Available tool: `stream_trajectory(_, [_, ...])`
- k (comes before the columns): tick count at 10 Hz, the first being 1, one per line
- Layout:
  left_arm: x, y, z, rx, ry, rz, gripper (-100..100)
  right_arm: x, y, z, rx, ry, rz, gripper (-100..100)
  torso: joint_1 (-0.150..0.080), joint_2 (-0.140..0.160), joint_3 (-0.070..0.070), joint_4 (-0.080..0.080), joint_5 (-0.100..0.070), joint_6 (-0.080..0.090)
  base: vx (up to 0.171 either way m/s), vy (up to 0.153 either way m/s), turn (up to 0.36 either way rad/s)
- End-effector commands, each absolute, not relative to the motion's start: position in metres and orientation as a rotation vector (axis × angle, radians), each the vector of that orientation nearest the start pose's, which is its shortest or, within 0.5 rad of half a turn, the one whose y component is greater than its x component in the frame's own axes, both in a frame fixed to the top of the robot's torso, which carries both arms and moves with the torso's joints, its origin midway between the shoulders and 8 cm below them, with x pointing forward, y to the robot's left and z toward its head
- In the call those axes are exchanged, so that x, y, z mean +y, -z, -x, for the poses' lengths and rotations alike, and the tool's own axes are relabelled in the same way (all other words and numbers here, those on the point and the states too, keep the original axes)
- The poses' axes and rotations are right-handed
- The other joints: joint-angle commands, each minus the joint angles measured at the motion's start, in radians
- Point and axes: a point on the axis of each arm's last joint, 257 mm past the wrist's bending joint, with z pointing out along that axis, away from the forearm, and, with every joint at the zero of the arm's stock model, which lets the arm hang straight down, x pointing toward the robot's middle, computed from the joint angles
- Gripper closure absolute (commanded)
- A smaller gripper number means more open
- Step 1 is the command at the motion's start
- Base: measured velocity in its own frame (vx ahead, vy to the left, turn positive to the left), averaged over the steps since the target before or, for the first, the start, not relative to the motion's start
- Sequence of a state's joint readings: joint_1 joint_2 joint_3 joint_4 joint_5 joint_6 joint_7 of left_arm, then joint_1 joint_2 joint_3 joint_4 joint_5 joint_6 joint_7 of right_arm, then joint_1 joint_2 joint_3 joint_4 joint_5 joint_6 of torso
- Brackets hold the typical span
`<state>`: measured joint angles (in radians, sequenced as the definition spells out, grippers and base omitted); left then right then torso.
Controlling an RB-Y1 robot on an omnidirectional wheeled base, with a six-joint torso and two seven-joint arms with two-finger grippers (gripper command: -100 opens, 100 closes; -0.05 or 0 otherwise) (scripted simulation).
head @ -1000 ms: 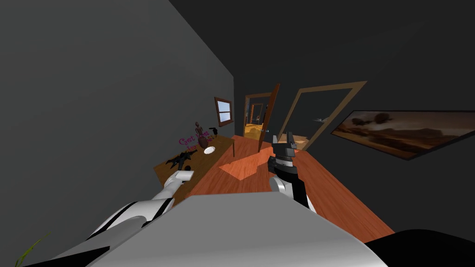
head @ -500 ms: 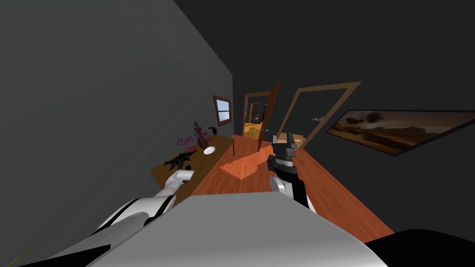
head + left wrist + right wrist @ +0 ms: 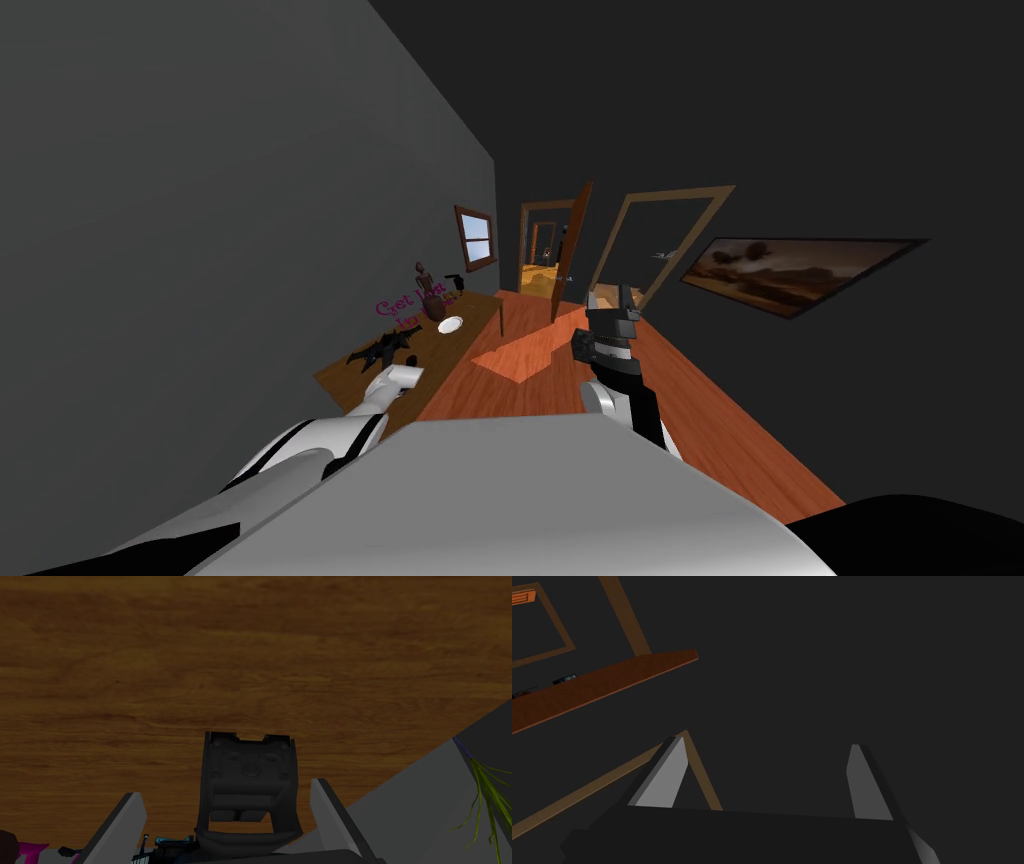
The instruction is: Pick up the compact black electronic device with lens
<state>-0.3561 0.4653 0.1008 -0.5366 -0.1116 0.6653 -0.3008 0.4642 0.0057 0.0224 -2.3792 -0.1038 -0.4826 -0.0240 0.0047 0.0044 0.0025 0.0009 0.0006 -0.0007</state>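
The only writing I can read is the pink lettering (image 3: 403,305) standing along the wall side of the wooden table (image 3: 478,330) in the head view. Its upper line says "Get". The line beneath is partly covered by dark things in front of it, and I cannot make it out. In the left wrist view the black device (image 3: 247,776) carries a small round embossed mark (image 3: 251,770), too faint to read. A pink scrap (image 3: 31,850) near it shows no whole letter.

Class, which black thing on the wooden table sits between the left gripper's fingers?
The black boxy device, between the open left gripper fingers, untouched; the black spiky object lies farther off.
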Motion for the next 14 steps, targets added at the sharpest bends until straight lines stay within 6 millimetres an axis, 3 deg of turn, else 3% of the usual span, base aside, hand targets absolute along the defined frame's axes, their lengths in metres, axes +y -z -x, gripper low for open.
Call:
stream_trajectory(1, [0.555,0.517,-0.358,2.091,-0.386,1.592,-100,-0.277,-0.075,-0.326,0.459,-1.454,-0.641,0,0.000,0.000,0.000,0.000,0.000,0.000,-0.093,0.098,-0.182])
stream_trajectory(9, [0.541,0.523,-0.358,2.034,-0.410,1.666,-100,-0.277,-0.075,-0.326,0.459,-1.454,-0.641,0,0.001,0.001,0.000,0.000,0.000,-0.001,-0.062,0.068,-0.105])
stream_trajectory(10, [0.541,0.523,-0.358,2.031,-0.410,1.669,100,-0.277,-0.075,-0.326,0.459,-1.454,-0.642,0,-0.001,-0.002,-0.001,0.000,0.000,-0.001,-0.007,0.006,0.009])
stream_trajectory(14, [0.541,0.524,-0.357,2.033,-0.412,1.669,100,-0.277,-0.075,-0.326,0.459,-1.454,-0.642,0,-0.003,-0.004,-0.002,0.000,-0.001,0.000,0.000,0.000,0.000])
